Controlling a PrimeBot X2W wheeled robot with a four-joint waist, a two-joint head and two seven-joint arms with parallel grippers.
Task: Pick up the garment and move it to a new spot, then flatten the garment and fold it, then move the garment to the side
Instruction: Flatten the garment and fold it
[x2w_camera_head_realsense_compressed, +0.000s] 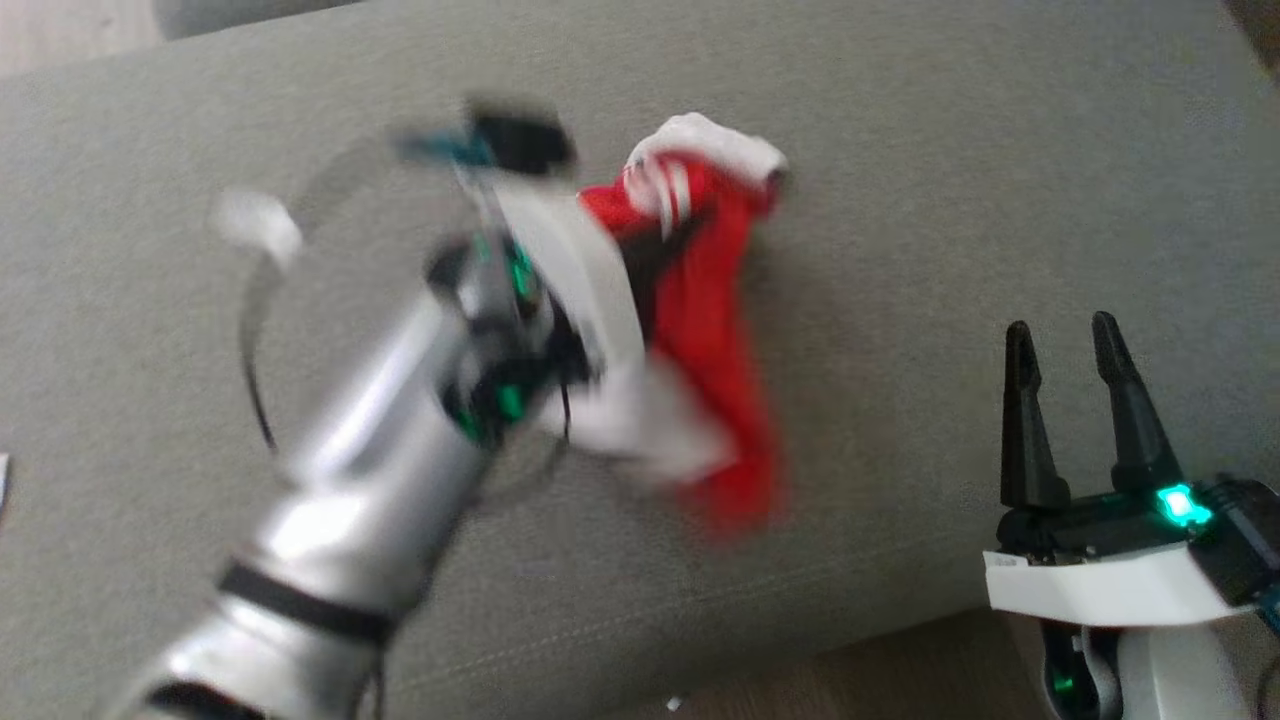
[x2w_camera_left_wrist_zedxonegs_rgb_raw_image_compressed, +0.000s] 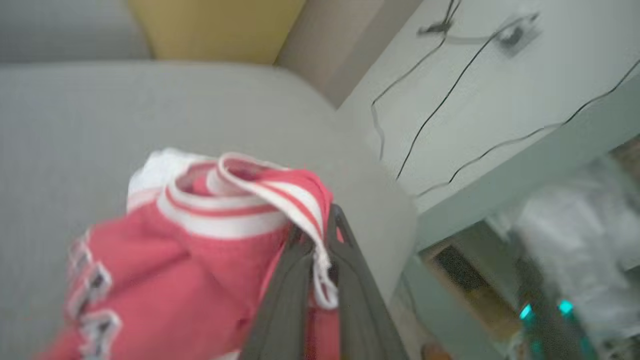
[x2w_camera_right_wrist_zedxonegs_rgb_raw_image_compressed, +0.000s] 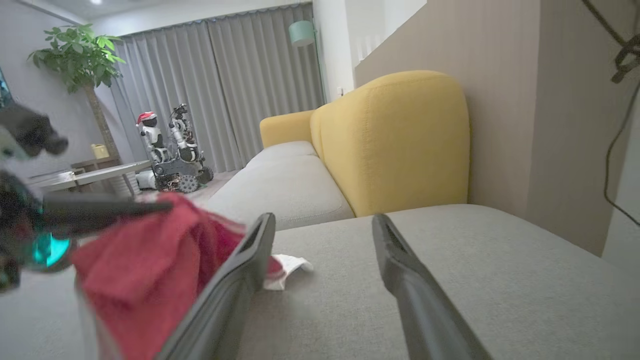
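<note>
Grey couch seat (x2w_camera_head_realsense_compressed: 950, 150), yellow backrest (x2w_camera_right_wrist_zedxonegs_rgb_raw_image_compressed: 395, 140) beyond: left gripper (x2w_camera_left_wrist_zedxonegs_rgb_raw_image_compressed: 316, 225) clamps the red garment (x2w_camera_left_wrist_zedxonegs_rgb_raw_image_compressed: 200, 260), right gripper (x2w_camera_head_realsense_compressed: 1060, 330) spread wide alongside.

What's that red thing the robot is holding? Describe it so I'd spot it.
Start at the grey sofa seat before the robot. Near its middle is a crumpled garment, pinched in the jaws of the left gripper. Bright red with white striped trim, it stands out against the plain grey.

The head view looks steeply down on a grey fabric sofa cushion (x2w_camera_head_realsense_compressed: 1000, 150). The left wrist view sits close against the crumpled red-and-white cloth garment (x2w_camera_left_wrist_zedxonegs_rgb_raw_image_compressed: 175, 250); the right wrist view skims low across both toward a yellow upholstered backrest (x2w_camera_right_wrist_zedxonegs_rgb_raw_image_compressed: 395, 145).
</note>
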